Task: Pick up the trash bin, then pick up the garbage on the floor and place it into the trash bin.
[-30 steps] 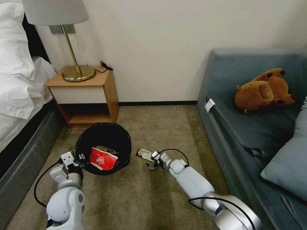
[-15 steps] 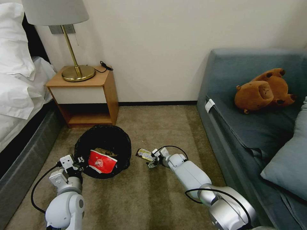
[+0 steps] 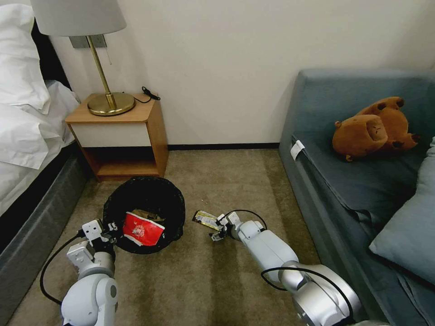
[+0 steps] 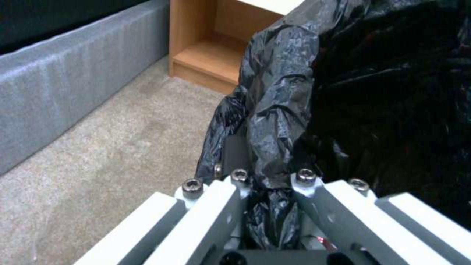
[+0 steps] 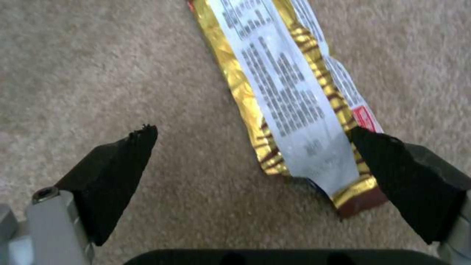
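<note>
Pickup of the snack wrapper [image 5: 294, 106] is in hand: our right gripper [image 5: 255, 162] gapes beside it on the carpet [image 3: 204, 271], needing recentring; our left gripper [image 4: 270, 184] pinches the trash bin [image 3: 149, 199] liner.

Both arms reach forward and down, the right one low over the floor.

The left gripper [image 3: 108, 229] is at the near left rim of the trash bin [image 3: 144, 213], its fingers clamped on the black bag. The right gripper [image 3: 216, 231] has its black pads [image 5: 117, 173] spread wide, one pad touching the end of the snack wrapper [image 5: 289, 95].
</note>
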Controlling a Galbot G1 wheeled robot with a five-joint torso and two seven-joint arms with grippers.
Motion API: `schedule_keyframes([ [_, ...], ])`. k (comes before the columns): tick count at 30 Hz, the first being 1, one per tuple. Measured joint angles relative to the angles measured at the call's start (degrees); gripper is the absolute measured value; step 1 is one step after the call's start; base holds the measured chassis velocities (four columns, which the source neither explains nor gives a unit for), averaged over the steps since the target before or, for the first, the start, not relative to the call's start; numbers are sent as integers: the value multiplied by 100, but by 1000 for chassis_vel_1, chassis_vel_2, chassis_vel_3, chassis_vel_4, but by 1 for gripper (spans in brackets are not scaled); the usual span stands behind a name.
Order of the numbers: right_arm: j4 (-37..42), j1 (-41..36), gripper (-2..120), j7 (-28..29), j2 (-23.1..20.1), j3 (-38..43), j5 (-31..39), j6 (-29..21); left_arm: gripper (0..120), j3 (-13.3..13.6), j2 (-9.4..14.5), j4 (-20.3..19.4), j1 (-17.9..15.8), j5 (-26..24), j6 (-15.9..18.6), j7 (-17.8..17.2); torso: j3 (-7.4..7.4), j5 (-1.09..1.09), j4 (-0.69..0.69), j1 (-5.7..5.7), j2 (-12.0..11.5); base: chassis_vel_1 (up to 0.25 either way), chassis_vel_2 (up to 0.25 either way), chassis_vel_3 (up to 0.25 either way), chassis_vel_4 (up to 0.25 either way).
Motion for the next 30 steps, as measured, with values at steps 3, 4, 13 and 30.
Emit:
schedule_keyframes([
  [3,-28,9,100,3,-13,21,23,-16,1,0,1,-21,2,-1,-5,0,0,0,0,0,0,0,0,0,0],
  [4,-28,9,100,3,-13,21,23,-16,1,0,1,-21,2,-1,-5,0,0,0,0,0,0,0,0,0,0],
  [13,-71,43,100,57,-80,59,48,-44,1,19,4,-41,14,31,-27,-1,0,0,0,0,0,0,0,0,0],
  [30,-93,-55,44,113,-38,62,52,45,1,0,5,-163,50,-2,-35,-1,0,0,0,0,1,0,0,0,0],
])
